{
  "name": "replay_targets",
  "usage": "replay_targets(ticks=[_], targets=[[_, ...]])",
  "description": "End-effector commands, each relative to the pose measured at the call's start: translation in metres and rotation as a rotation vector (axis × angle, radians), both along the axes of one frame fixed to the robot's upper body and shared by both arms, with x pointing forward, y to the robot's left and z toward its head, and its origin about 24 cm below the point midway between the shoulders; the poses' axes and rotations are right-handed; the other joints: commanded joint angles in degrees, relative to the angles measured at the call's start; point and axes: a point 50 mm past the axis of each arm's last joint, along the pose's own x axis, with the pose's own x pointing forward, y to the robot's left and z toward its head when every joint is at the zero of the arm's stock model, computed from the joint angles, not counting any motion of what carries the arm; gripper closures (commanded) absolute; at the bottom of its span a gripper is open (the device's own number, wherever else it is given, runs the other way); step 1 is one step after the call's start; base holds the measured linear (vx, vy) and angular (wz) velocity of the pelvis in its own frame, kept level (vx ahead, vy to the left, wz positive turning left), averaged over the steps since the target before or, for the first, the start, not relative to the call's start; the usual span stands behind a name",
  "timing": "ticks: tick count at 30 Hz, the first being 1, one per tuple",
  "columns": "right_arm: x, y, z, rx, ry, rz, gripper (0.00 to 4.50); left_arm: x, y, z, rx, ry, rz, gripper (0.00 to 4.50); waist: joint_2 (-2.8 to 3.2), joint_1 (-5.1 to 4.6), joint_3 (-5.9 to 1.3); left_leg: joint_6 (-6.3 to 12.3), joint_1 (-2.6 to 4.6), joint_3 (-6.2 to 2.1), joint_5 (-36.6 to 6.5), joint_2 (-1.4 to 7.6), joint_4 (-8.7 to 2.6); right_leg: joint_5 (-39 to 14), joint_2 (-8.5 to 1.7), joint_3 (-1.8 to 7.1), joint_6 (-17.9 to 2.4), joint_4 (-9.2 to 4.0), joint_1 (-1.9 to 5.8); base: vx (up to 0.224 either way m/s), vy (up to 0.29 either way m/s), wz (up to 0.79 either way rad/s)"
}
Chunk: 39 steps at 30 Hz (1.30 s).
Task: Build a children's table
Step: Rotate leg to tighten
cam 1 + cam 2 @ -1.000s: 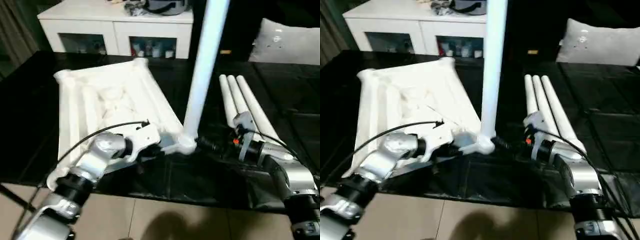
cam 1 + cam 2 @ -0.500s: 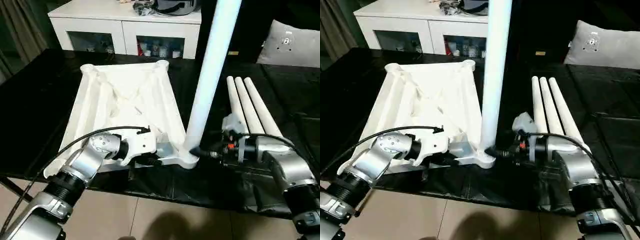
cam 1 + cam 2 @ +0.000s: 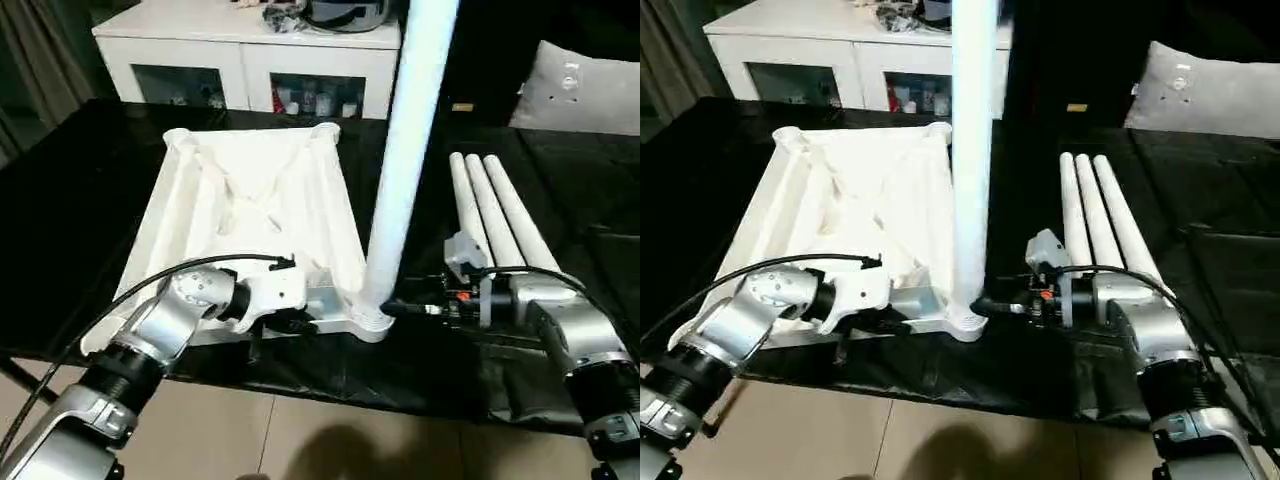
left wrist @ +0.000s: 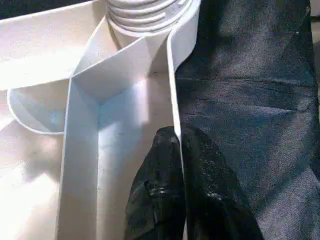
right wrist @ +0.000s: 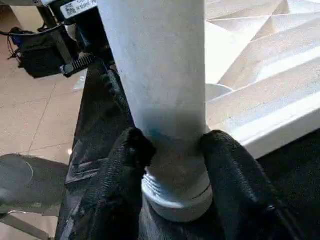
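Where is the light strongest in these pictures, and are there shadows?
Left eye view: the upright leg glows brightest near its top, and a soft shadow lies on the floor tiles. Left wrist view: glare whitens the tabletop on its ribbed underside.

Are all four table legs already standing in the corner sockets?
No: one leg stands upright in a corner socket of the tabletop, while three loose legs lie side by side on the black surface.

White table top [image 3: 250, 210], black fingers [image 5: 125, 175], prob. dark cloth [image 4: 250, 100]
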Motion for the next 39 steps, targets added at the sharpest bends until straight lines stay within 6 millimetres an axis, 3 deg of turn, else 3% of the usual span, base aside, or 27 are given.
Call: replay_targets(ticks=[1,7,9,12,13,21,24,26,29,32,35,36,39], targets=[[-0.001,0.007,0.002,-0.001,0.004,0.06,2.9,-0.016,0.002,-0.027,0.11,0.105,-0.054,4.5,-0.41,0.16,-3.02,3.38,0.03,-1.04,-11.36,3.64,-3.49,-14.72,-4.55,3.15,-11.45,-3.8,2.54,0.0,0.0,0.0],[-0.004,0.006,-0.003,-0.021,0.005,0.032,3.22,-0.017,0.003,-0.029,0.114,0.107,-0.051,4.5,-0.21,0.16,-3.09,3.65,-0.05,-1.03,-10.88,3.58,-3.39,-12.82,-4.49,3.09,-12.09,-3.64,2.6,0.0,0.0,0.0],[-0.003,0.006,-0.002,0.003,0.032,0.01,2.85,-0.017,0.003,-0.029,0.113,0.108,-0.05,4.5,-0.26,0.06,-3.06,3.6,-0.1,-1.04,-11.15,3.52,-3.43,-13.51,-4.48,3.05,-11.9,-3.71,2.68,0.0,0.0,0.0],[-0.003,0.007,0.002,0.05,0.058,0.011,2.84,-0.018,0.003,-0.03,0.112,0.108,-0.049,4.5,-0.19,0.03,-3.05,3.74,-0.04,-1.05,-11.57,3.54,-3.45,-15.12,-4.49,3.06,-11.45,-3.88,2.61,0.0,0.0,0.0],[-0.004,0.008,0.003,0.06,0.065,0.019,2.45,-0.018,0.003,-0.03,0.112,0.108,-0.049,4.5,-0.08,0.07,-3.14,3.67,-0.02,-1.09,-11.17,3.63,-3.43,-14.67,-4.45,3.1,-11.35,-3.81,2.6,0.0,0.0,0.0],[-0.002,0.011,0.004,0.05,0.029,0.021,1.94,-0.019,0.002,-0.031,0.115,0.106,-0.053,4.5,-0.06,0.11,-3.24,3.72,-0.11,-1.01,-10.5,3.54,-3.34,-13.3,-4.51,3.07,-11.67,-3.64,2.51,0.0,0.0,0.0],[0.0,0.013,0.004,0.046,0.022,0.012,1.53,-0.019,0.003,-0.031,0.116,0.105,-0.05,4.5,-0.1,0.11,-3.24,3.63,-0.08,-1.03,-10.5,3.58,-3.38,-13.63,-4.51,3.07,-11.5,-3.64,2.5,0.0,0.0,0.0],[0.001,0.013,0.004,0.044,0.021,0.008,1.53,-0.019,0.003,-0.031,0.116,0.105,-0.049,4.5,-0.07,0.1,-3.28,3.66,-0.15,-1.03,-10.23,3.57,-3.35,-13.15,-4.53,3.09,-11.55,-3.59,2.54,0.0,0.0,0.0],[0.001,0.015,0.0,-0.003,0.011,0.012,1.14,-0.018,0.003,-0.031,0.116,0.104,-0.047,4.5,-0.14,0.04,-3.22,3.34,-0.1,-1.01,-10.47,3.53,-3.41,-13.52,-4.48,3.11,-11.41,-3.6,2.51,0.0,0.0,0.0],[0.0,0.018,-0.001,0.012,0.038,0.034,1.47,-0.018,0.003,-0.031,0.116,0.103,-0.045,4.5,-0.08,0.06,-3.2,3.43,-0.06,-1.05,-10.9,3.61,-3.46,-13.98,-4.52,3.11,-11.28,-3.65,2.48,0.0,0.0,0.0],[0.0,0.017,-0.001,0.03,0.057,0.036,1.52,-0.018,0.003,-0.031,0.116,0.103,-0.043,4.5,-0.17,0.07,-3.22,3.57,-0.09,-1.02,-10.58,3.55,-3.41,-13.62,-4.48,3.11,-11.39,-3.6,2.49,0.0,0.0,0.0],[0.001,0.017,-0.001,0.036,0.061,0.037,1.87,-0.018,0.003,-0.03,0.116,0.103,-0.043,4.5,-0.2,0.13,-3.22,3.65,-0.12,-1.01,-10.52,3.58,-3.4,-13.68,-4.53,3.13,-11.34,-3.63,2.51,0.0,0.0,0.0],[0.0,0.018,-0.001,0.045,0.073,0.046,1.94,-0.017,0.003,-0.03,0.117,0.102,-0.041,4.5,-0.19,0.19,-3.26,3.67,-0.08,-0.98,-10.21,3.54,-3.35,-13.45,-4.5,3.11,-11.5,-3.59,2.47,0.0,0.0,0.0]])
